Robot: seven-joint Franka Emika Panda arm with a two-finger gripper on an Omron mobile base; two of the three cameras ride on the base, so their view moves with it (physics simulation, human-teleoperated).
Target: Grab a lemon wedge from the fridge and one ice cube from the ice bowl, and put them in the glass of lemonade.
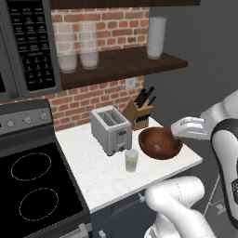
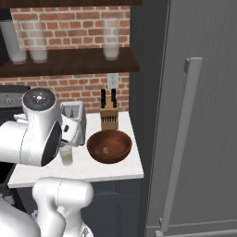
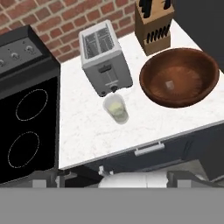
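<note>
The ice bowl point(image 3: 179, 77) sits on the counter point(image 3: 92, 131) just beside the glass of lemonade point(image 3: 116, 108), on the side away from the stove point(image 3: 26, 127), with one small ice cube point(image 3: 170, 85) near its middle. The gripper point(image 1: 179, 128) hangs high in front of the counter, on the glass's side of the bowl, jaws wide apart and empty, so the cube lies below, ahead and toward the fridge. The fridge door is closed, the lemon wedge out of sight.

Light is even and fairly bright, flat as rendered scenes are, with no single clear source. The white counter point(image 1: 107, 172) shows only soft, faint shadows beside the toaster point(image 1: 111, 130) and the ice bowl point(image 1: 160, 143). The fridge point(image 2: 194, 115) door reads a dull, glare-free grey. All views are slightly soft and coarse; nothing is out of focus, and edges stay straight.
</note>
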